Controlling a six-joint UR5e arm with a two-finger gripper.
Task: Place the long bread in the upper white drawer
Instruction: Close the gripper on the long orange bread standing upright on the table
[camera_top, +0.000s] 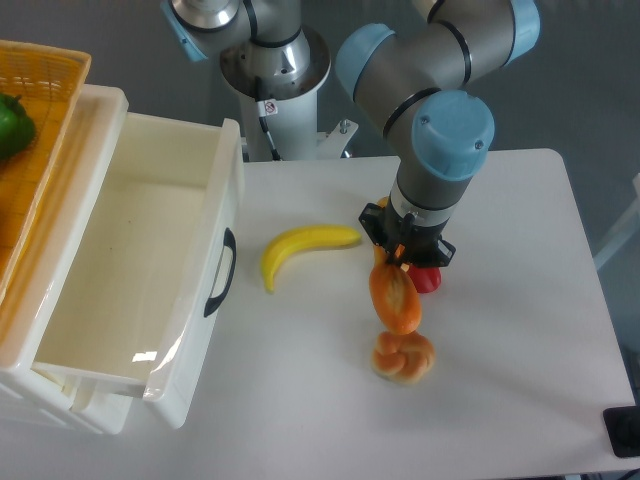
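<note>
The long bread (395, 298) is being held at its upper end by the gripper (404, 258), fingers closed on it, hanging end-down above the knotted bun (403, 357). The upper white drawer (190, 300) is being left pulled open, well apart leftward, beyond the banana (300, 250).
</note>
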